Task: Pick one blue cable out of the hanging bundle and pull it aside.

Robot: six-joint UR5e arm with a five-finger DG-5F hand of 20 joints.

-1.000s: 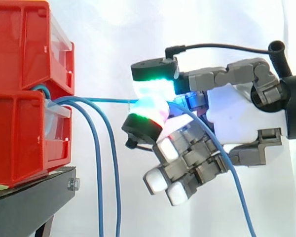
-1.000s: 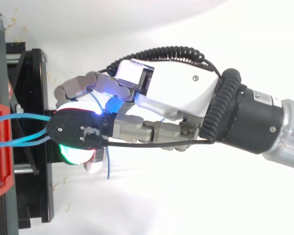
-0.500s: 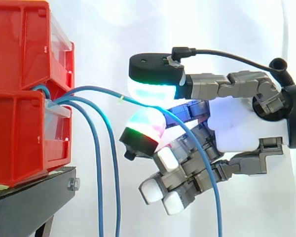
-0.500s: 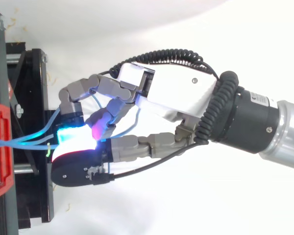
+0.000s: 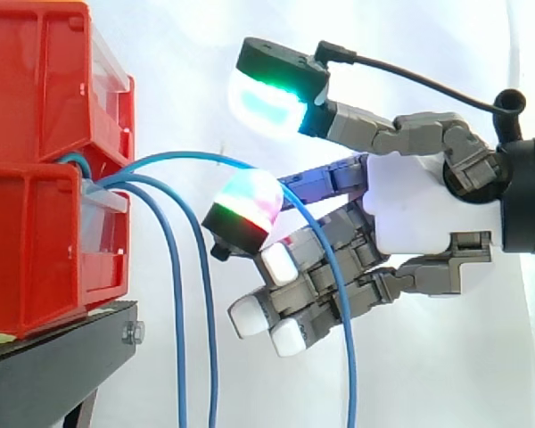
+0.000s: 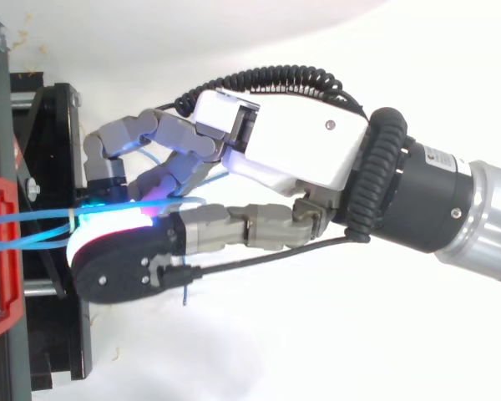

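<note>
From the side, two red bins (image 5: 36,134) sit stacked on a black stand (image 5: 62,357) at the left; blue cables spill from the gap between them; two other cables (image 5: 180,294) hang straight down just beside the stand; one blue cable (image 5: 192,156) arches out to the right, passes under the raised thumb (image 5: 267,100), crosses in front of the fingers (image 5: 276,263) and drops away below; the hand (image 5: 410,209) is spread, fingers loosely bent, thumb well apart from them, pinching nothing.

From above, the hand (image 6: 292,154) reaches left over the stand (image 6: 50,125); the blue cable (image 6: 33,215) runs from the bin's rim (image 6: 8,292) into the gap between thumb and fingers.
</note>
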